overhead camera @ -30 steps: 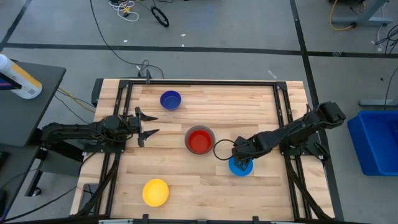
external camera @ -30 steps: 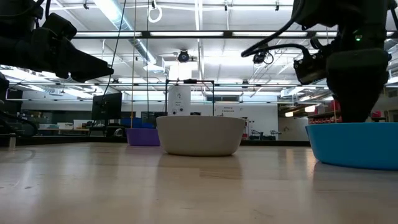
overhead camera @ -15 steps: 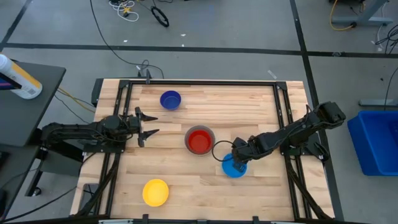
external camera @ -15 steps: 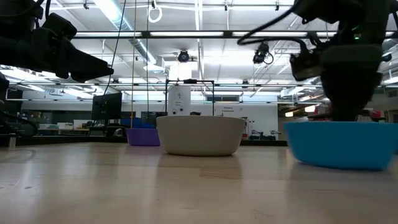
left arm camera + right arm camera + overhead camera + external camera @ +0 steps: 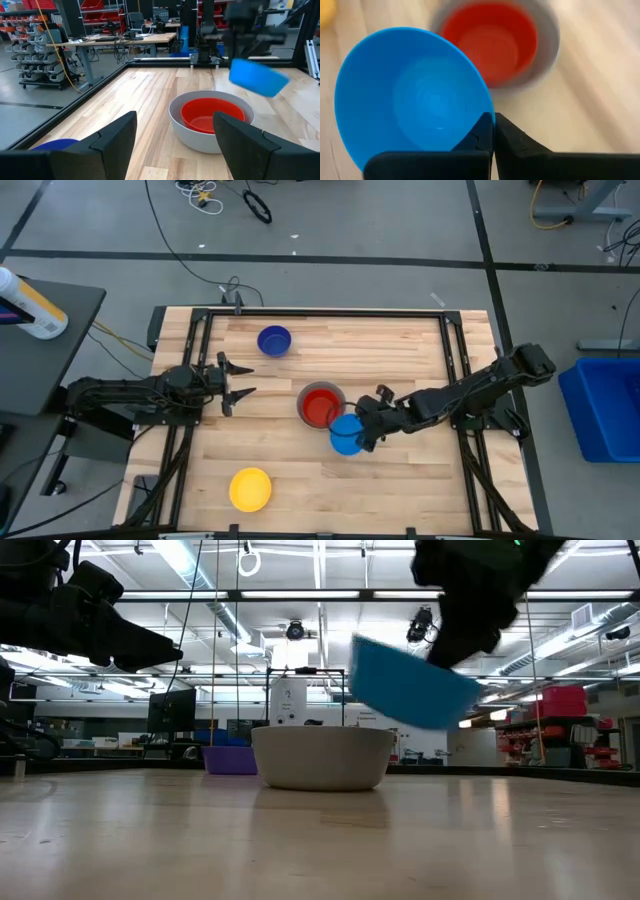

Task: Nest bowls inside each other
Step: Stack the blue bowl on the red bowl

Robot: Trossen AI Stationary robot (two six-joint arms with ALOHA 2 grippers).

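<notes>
The right gripper (image 5: 362,432) is clenched on the rim of the light blue bowl (image 5: 346,435), holding it tilted in the air just beside the grey bowl (image 5: 337,395), which has the red bowl (image 5: 320,408) nested inside. Bare tabletop (image 5: 400,360) lies open around them. The left gripper (image 5: 238,383) hangs with its fingers spread, well apart near the left edge. The dark blue bowl (image 5: 274,340) and yellow bowl (image 5: 250,489) sit far off; the latter seems upright.

No legible text anywhere.
</notes>
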